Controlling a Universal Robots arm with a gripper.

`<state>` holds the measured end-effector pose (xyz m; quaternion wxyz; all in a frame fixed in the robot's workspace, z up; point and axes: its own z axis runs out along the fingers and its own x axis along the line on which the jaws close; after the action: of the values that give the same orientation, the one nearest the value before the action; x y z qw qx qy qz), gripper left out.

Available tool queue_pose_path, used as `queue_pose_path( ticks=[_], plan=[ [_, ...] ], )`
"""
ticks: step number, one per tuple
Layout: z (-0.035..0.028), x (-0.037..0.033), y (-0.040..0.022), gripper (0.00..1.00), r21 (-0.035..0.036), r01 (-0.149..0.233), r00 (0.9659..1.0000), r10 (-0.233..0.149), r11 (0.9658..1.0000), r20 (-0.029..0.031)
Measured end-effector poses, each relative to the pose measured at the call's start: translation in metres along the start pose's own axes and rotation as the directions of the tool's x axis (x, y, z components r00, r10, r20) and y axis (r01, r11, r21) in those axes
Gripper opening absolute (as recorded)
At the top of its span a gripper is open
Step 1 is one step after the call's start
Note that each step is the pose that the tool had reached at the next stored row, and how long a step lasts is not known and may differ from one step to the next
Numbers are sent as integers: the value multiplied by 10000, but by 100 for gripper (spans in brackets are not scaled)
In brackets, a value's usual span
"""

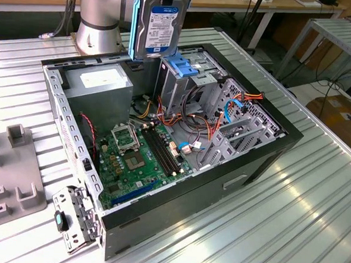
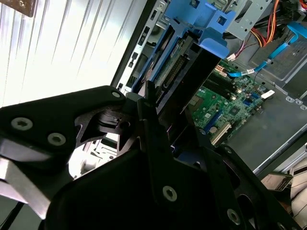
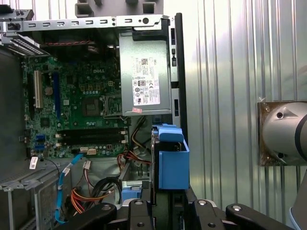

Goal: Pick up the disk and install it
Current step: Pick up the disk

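Disk held upright over the open case, not yet seated.

Gripper is clamped on the disk, a black finger on each side of it in the first wrist view. The disk hangs on edge, label facing the exterior view, blue side rails running vertically. It sits over the computer case at the edge nearest the arm base, directly above the drive cage. Its lower edge is just at the cage's blue latch; contact cannot be told. The power supply fills the case corner beside the cage, on the exterior view's left. The motherboard lies flat on the case floor. The case rests on the slatted metal table.
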<state>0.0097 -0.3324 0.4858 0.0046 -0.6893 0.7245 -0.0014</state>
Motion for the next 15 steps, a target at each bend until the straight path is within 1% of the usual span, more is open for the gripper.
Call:
queue_pose_path(
  ticks=[3, 6, 7, 10, 12, 15],
  plan=[
    [2, -3, -53, 35, 0, -1, 10000, 1, 10000, 1],
    [3, -6, -132, 35, 0, -2, 10000, 2, 10000, 0],
    [4, -8, -166, 35, 0, 0, 10000, 0, 10000, 1],
    [6, -12, -233, 35, 0, -2, 10000, 2, 10000, 0],
    [6, -13, -249, 35, 0, -1, 10000, 1, 10000, 0],
    [6, -13, -252, 35, 0, -1, 10000, 1, 10000, 0]
  ],
)
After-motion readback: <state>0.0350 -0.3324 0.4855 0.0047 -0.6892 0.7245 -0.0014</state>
